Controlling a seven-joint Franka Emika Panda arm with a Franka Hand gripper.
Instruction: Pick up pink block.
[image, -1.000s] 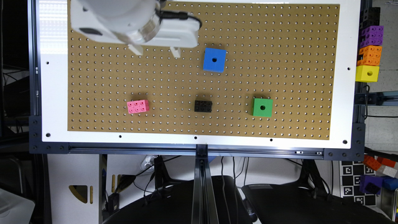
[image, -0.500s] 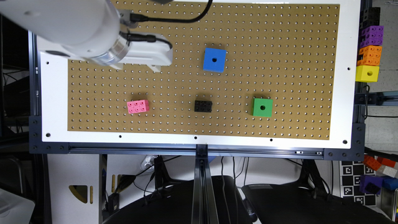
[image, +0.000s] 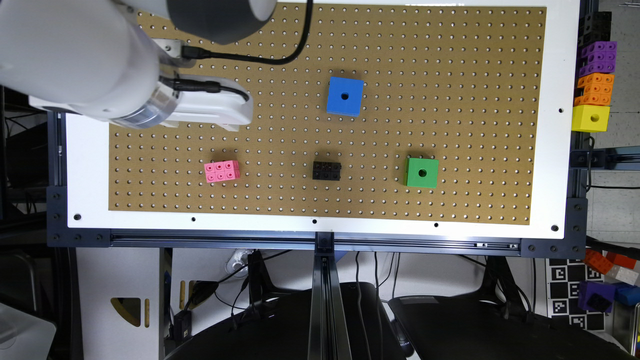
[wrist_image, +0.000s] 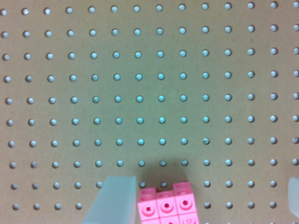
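Note:
The pink block (image: 222, 171) lies flat on the brown pegboard (image: 450, 60) toward the exterior view's left, its round holes facing up. My gripper (image: 220, 107) hovers over the board, offset from the block toward the board's far edge in the exterior view. The wrist view has the pink block (wrist_image: 168, 206) at the picture's edge, between the two pale fingers and close beside one fingertip (wrist_image: 114, 198). The gripper (wrist_image: 205, 183) is open and holds nothing.
A black block (image: 326, 170) of the same shape lies mid-board, a green cube (image: 421, 172) to its right and a blue cube (image: 345, 96) farther back. Stacked purple, orange and yellow blocks (image: 594, 85) stand off the board's right edge.
The arm has swung toward the exterior view's left and lower, bringing the gripper closer to the pink block. No block has moved.

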